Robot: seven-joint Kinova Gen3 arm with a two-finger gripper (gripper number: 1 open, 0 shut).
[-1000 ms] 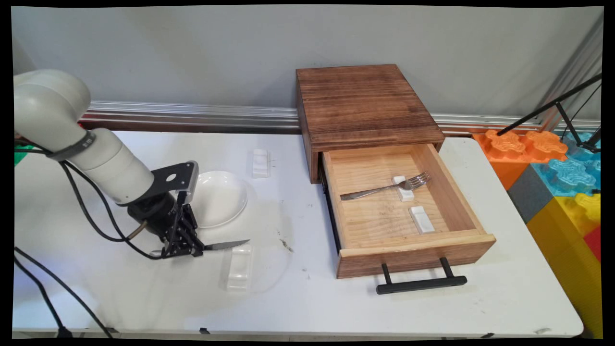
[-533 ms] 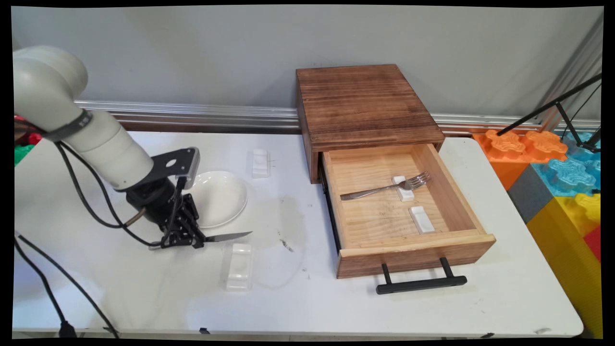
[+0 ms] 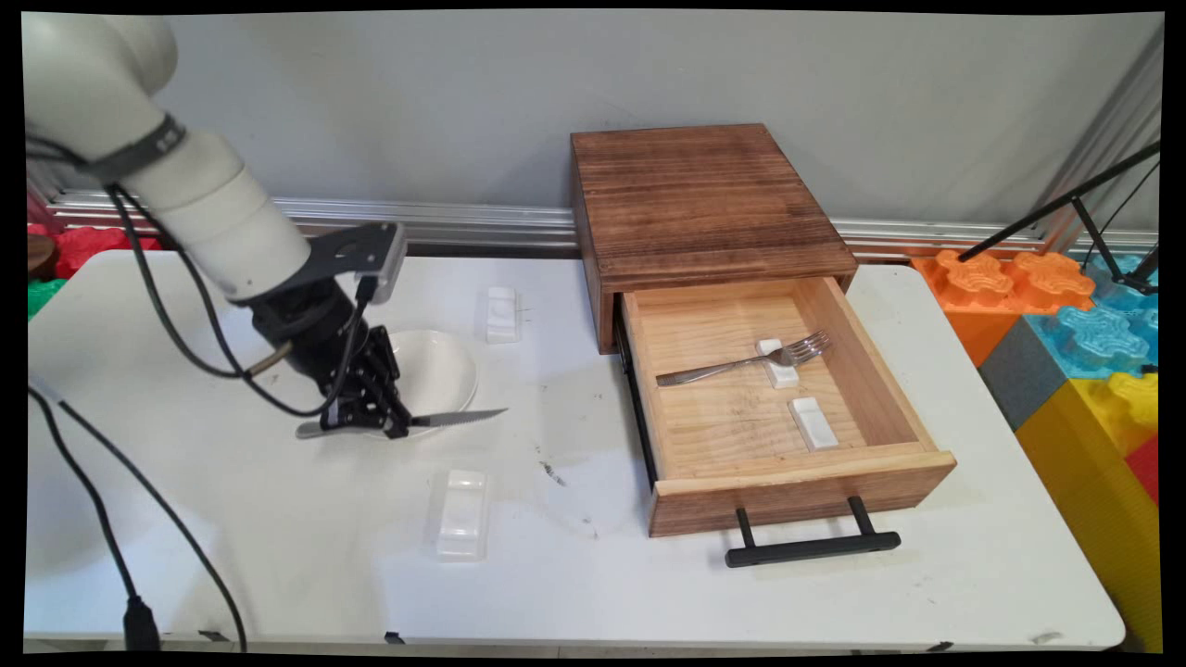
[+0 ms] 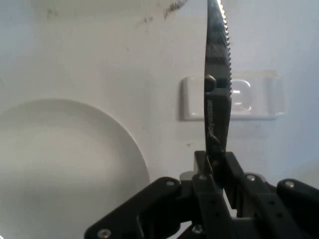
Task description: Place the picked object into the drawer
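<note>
One steel table knife with a serrated blade (image 3: 435, 420) is pinched at its handle between the fingers of the black two-finger end effector (image 3: 387, 429), held level above the white desk (image 3: 278, 547). Its blade points toward the open drawer, and the handle's butt sticks out on the far side of the fingers. In the hand view the knife (image 4: 218, 74) runs up out of the frame, so its tip is cut off, and the end effector (image 4: 215, 167) clamps it edge-on.

The knife hangs over the near rim of a shallow round white plate (image 3: 435, 371), part of which the arm's black linkage hides. A white rectangular cutlery rest (image 3: 461, 512) lies on the desk nearer the camera, apart from the knife. Another small white rest (image 3: 501, 313) sits beyond the plate.

The dark wooden box (image 3: 695, 204) has its pale wooden drawer with a black bar handle (image 3: 788, 482) pulled out. Inside, a steel fork (image 3: 741, 361) lies with its neck on one small white rest (image 3: 778, 363); a second white rest (image 3: 813, 423) lies bare beside it.
</note>
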